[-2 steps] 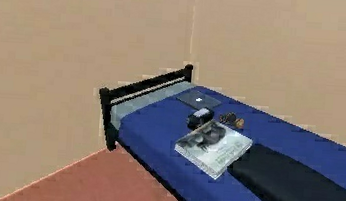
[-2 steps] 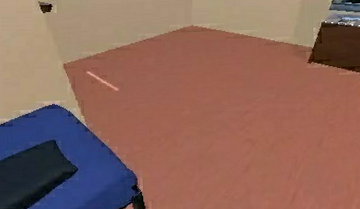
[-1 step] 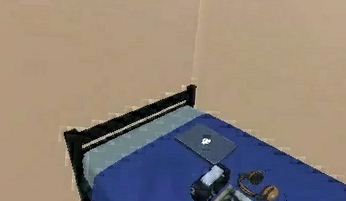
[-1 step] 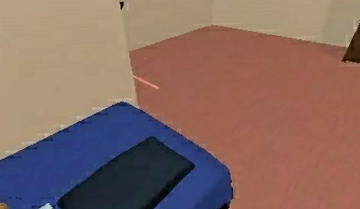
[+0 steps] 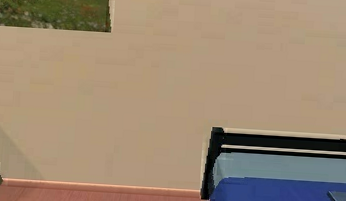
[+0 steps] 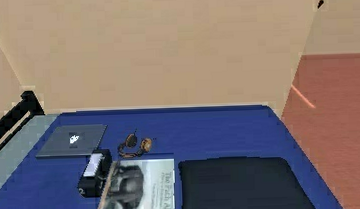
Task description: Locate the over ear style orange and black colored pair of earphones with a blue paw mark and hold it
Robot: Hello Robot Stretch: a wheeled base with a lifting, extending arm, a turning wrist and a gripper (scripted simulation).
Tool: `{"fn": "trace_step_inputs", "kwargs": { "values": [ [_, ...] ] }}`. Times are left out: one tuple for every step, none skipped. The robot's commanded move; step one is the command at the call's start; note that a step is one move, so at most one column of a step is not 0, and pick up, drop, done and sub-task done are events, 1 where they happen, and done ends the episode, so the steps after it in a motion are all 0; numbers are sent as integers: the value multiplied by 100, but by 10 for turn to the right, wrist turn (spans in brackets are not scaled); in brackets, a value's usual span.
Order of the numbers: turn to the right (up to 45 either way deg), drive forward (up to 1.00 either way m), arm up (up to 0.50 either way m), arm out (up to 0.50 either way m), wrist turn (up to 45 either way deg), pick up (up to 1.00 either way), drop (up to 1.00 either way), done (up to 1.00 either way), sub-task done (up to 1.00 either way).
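Observation:
A small orange and black object (image 6: 132,146), shaped like a pair of over ear earphones, lies on the blue bed cover (image 6: 219,131) in the arm side view, left of the middle. It rests between a closed grey laptop (image 6: 71,141) and a newspaper (image 6: 141,186). No paw mark can be made out on it.
A black boxy item (image 6: 93,169) lies beside the newspaper, and a large black cushion (image 6: 236,187) sits at the bed's near edge. The bed's black headboard (image 5: 214,156) stands against the beige wall. A landscape picture (image 5: 47,3) hangs at the upper left. Reddish wood floor (image 6: 338,107) lies right of the bed.

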Motion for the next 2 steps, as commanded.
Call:
{"fn": "trace_step_inputs", "kwargs": {
  "values": [
    [0, 0, 50, 0, 0, 0, 0, 0, 0],
    [0, 0, 18, 0, 0, 0, 0, 0, 0]
  ]
}}
